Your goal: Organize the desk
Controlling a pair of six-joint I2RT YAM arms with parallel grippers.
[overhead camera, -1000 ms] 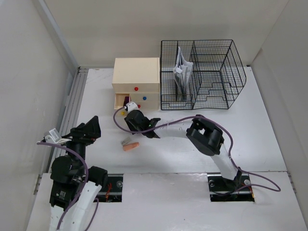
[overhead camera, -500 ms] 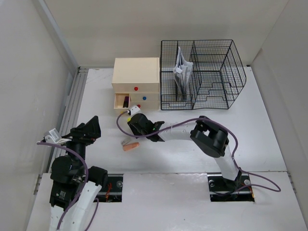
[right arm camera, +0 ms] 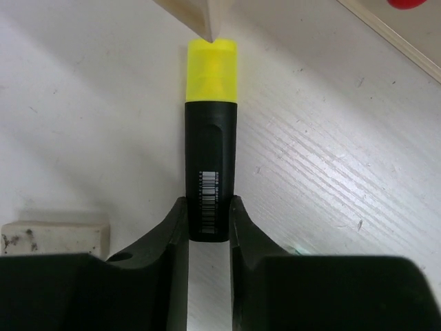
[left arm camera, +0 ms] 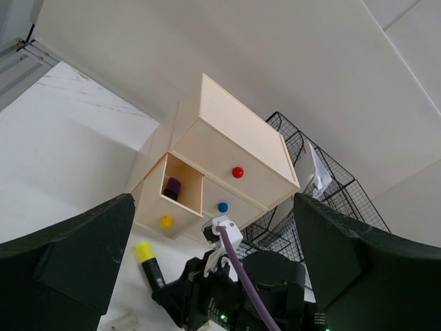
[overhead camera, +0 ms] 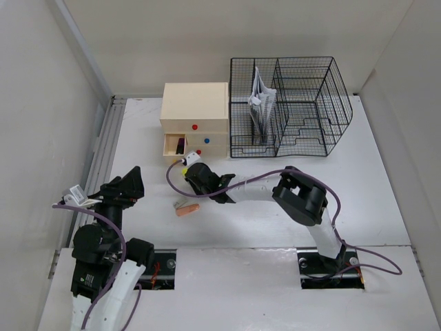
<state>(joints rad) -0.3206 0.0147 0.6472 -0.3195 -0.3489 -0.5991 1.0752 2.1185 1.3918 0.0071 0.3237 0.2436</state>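
Pinching black yellow-capped highlighter (right arm camera: pixel 210 172), right pincer (right arm camera: pixel 208 210), scuffed matte desk (right arm camera: pixel 324 179)

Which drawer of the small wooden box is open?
The drawer with the yellow knob: pulled out, a purple thing inside. Those with the red knob and the blue knob are shut.

Right wrist view: the rear end of the highlighter (right arm camera: pixel 211 152) stays in view between the fingers of the right gripper (right arm camera: pixel 209 214). The eraser (right arm camera: pixel 55 236) has its lower edge covered by one finger. Up top, the drawer box (right arm camera: pixel 196 14) is clipped to a corner, and a red knob (right arm camera: pixel 412 3) to a sliver. Left wrist view: a purple object (left arm camera: pixel 172 187) sits in the open drawer, too shadowed to identify.
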